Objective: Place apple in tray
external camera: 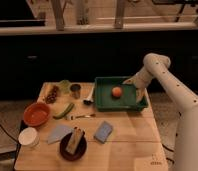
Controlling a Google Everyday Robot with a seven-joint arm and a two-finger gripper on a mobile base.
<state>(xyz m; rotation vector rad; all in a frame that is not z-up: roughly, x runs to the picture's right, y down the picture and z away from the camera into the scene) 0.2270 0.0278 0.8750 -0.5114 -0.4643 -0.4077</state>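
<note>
The small orange-red apple lies inside the green tray, near its middle. The tray stands at the back right of the wooden table. My gripper hangs at the tray's right end, just right of the apple and apart from it. The white arm comes in from the right edge of the view.
An orange-red bowl and a white cup stand at the left. A metal cup, a green vegetable, a dark plate with food, a blue sponge and a grey cloth lie across the table.
</note>
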